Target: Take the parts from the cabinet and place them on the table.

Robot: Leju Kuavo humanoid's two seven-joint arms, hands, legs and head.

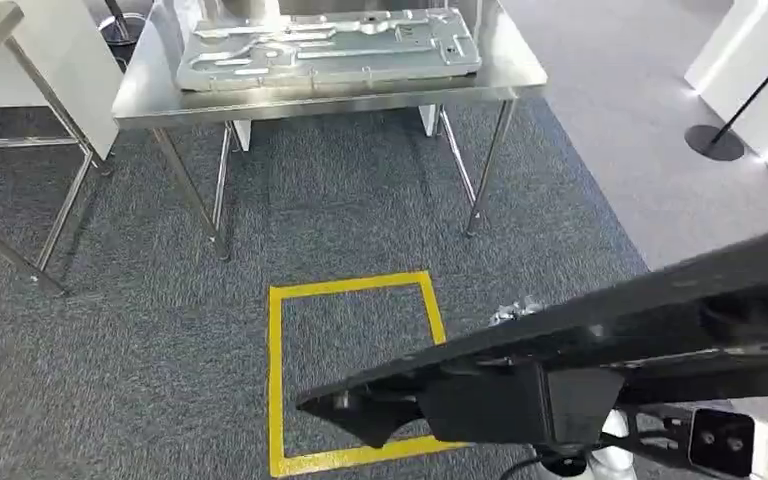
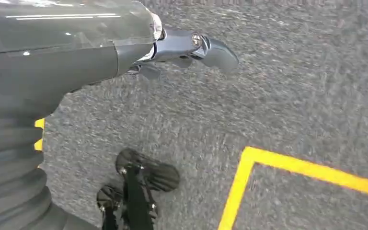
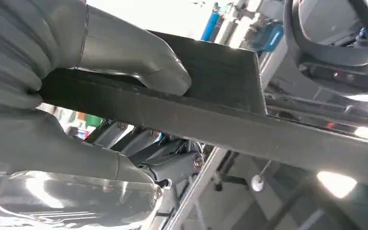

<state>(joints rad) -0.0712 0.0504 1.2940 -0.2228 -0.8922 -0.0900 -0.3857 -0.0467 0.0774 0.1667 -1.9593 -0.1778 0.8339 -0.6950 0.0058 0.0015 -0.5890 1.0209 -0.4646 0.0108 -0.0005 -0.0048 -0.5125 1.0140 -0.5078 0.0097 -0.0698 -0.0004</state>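
Observation:
A long flat black part [image 1: 600,340] crosses the lower right of the head view, tilted up to the right, with a black block under its middle. My right hand [image 3: 43,143] grips this black part [image 3: 220,120], the thumb [image 3: 139,62] pressed on one face and darker fingers [image 3: 172,165] under the other. A steel table [image 1: 360,95] stands ahead and carries a silver stamped metal panel [image 1: 330,45]. My left hand [image 2: 191,45] hangs over the grey carpet, fingers apart and holding nothing.
A yellow taped square [image 1: 276,380] marks the carpet between me and the table, and its corner [image 2: 249,158] lies near my left hand. A second steel frame [image 1: 20,200] stands at the left. A stanchion base [image 1: 715,142] and white panels are at the right.

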